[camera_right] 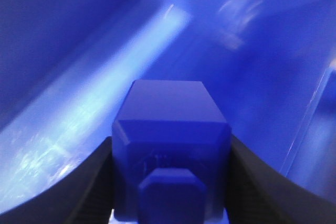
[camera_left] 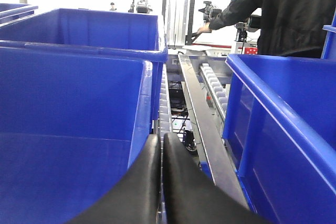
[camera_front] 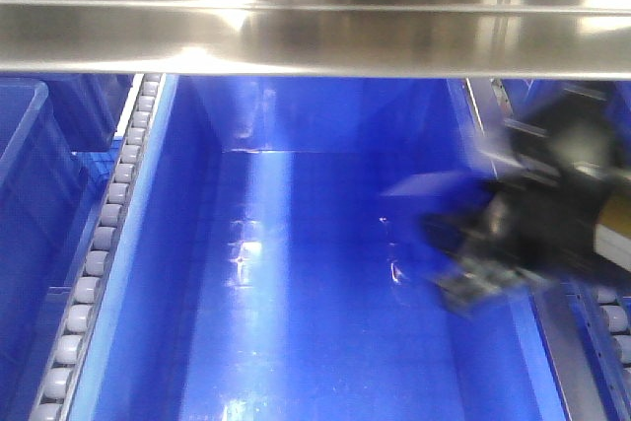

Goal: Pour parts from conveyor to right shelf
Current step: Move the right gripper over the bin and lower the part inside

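The right gripper (camera_right: 170, 182) squeezes the blue block (camera_right: 170, 150) tight over the big blue bin (camera_front: 296, 273), so it should go low, then let go gently; the left gripper (camera_left: 161, 182) is pressed closed.

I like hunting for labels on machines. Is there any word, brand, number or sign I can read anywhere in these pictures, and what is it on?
None can be read.
Blue bins: plain walls, no label showing.
Steel shelf beam: only glare and reflections.
Blue block held between the right gripper's fingers: no marking visible.
Equipment in the background of the left wrist view: too small to tell.
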Robot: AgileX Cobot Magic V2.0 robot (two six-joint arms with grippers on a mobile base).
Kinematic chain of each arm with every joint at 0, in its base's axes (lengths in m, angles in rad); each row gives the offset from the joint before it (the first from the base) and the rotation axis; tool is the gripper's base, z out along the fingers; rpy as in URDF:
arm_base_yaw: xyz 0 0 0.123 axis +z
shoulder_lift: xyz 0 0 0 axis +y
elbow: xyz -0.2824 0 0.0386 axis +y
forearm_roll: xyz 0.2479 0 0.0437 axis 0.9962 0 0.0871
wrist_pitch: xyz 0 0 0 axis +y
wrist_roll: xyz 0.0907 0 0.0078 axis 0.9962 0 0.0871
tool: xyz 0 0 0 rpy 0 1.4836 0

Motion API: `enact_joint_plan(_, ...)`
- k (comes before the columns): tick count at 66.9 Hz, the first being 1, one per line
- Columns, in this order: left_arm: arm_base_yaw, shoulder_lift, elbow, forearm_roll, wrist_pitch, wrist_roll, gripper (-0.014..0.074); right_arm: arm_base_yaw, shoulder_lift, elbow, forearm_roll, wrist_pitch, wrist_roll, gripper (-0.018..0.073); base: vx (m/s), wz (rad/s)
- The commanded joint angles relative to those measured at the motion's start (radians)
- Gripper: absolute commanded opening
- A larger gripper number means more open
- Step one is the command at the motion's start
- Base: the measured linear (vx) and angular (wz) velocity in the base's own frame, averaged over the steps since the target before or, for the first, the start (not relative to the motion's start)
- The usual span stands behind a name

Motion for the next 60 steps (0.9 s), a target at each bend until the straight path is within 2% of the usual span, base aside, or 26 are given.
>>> enact_joint_plan(1,-0.002,-0.009,0.027,-0.009,-0.079,-0.007,-0.0006,0.007,0.108,-0.140,0.013,-0.001,0.012,0.0026,0.00,0.00)
enact_joint_plan(19,-0.002,-0.009,0.027,-0.009,-0.079,-0.007,-0.0006,0.005,0.428,-0.400,0.035,0.183,0.097,0.0043,0.00,0.00)
enact_joint_plan(36,-0.002,-0.009,0.027,-0.009,-0.079,-0.007,-0.0006,0.005,0.615,-0.531,0.039,0.264,0.102,0.0092,0.00,0.00)
enact_joint_plan(60,-0.002,-0.009,0.027,-0.009,-0.079,-0.007,-0.0006,0.005,0.768,-0.625,0.038,0.319,0.138,0.0267,0.00,0.00)
